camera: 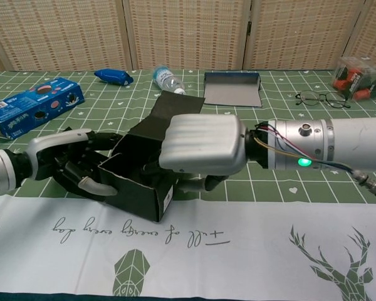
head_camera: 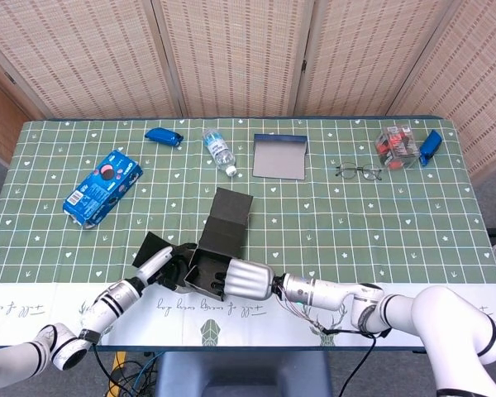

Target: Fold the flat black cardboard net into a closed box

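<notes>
The black cardboard box [head_camera: 205,266] [camera: 136,184] stands partly folded near the table's front edge, its top open. Its lid flap [head_camera: 230,215] [camera: 177,108] rises at the far side, and a loose side flap [head_camera: 151,247] sticks out to the left. My left hand [head_camera: 160,267] [camera: 67,165] holds the box's left wall with its fingers spread against it. My right hand [head_camera: 245,279] [camera: 203,144] grips the right wall, the back of the hand towards the chest camera and its fingers curled over the rim. The box's right side is hidden behind that hand.
A blue biscuit pack [head_camera: 103,186] lies at the left. Along the back are a blue packet [head_camera: 163,136], a water bottle [head_camera: 219,151], a grey tray [head_camera: 279,157], glasses [head_camera: 360,172] and a clear container [head_camera: 397,145]. A white printed cloth strip [camera: 238,238] covers the front edge.
</notes>
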Robot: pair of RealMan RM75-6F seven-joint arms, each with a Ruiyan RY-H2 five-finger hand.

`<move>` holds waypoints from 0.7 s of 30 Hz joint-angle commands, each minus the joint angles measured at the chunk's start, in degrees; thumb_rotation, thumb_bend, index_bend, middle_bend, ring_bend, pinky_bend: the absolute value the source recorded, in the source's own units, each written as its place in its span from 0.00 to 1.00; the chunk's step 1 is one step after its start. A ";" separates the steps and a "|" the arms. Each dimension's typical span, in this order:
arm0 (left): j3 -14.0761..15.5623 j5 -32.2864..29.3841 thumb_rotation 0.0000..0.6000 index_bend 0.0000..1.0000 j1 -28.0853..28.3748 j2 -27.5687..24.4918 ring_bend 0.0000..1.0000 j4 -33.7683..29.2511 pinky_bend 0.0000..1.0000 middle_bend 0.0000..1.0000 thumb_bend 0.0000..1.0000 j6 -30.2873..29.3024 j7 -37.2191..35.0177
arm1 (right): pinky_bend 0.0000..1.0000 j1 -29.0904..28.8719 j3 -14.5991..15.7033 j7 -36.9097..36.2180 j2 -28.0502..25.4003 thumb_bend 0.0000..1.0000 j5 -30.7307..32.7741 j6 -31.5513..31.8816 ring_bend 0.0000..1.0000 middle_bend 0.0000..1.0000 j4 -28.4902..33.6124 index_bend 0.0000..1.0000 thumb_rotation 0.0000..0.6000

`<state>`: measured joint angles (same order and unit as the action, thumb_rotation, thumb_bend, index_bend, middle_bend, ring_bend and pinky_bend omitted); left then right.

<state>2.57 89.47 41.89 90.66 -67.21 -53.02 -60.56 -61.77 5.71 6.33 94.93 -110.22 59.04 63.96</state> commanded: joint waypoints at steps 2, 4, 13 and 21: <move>-0.10 0.03 1.00 0.22 0.03 0.01 0.53 -0.17 0.68 0.20 0.15 -0.02 0.02 | 1.00 -0.51 -0.19 0.66 -0.76 0.56 0.37 -1.02 0.78 0.54 1.42 0.51 1.00; -0.14 -0.08 1.00 0.22 -0.02 0.14 0.53 -0.13 0.68 0.20 0.15 0.03 0.11 | 1.00 -0.40 -0.29 0.74 -0.70 0.57 0.53 -0.95 0.78 0.59 1.43 0.55 1.00; -1.17 -1.21 1.00 0.22 -0.43 0.23 0.53 -0.52 0.68 0.20 0.15 -0.34 2.52 | 1.00 1.81 -0.32 2.20 -0.53 0.56 2.12 -0.14 0.78 0.53 0.11 0.55 1.00; -2.43 -2.89 1.00 0.15 -2.02 -0.59 0.44 -3.11 0.67 0.16 0.15 -2.43 8.22 | 1.00 7.10 -3.58 9.30 -1.26 0.27 9.49 0.00 0.69 0.09 3.42 0.01 1.00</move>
<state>0.50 87.07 40.46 90.42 -69.51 -54.71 -53.57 -56.13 3.19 14.11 93.98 -102.40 58.78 66.16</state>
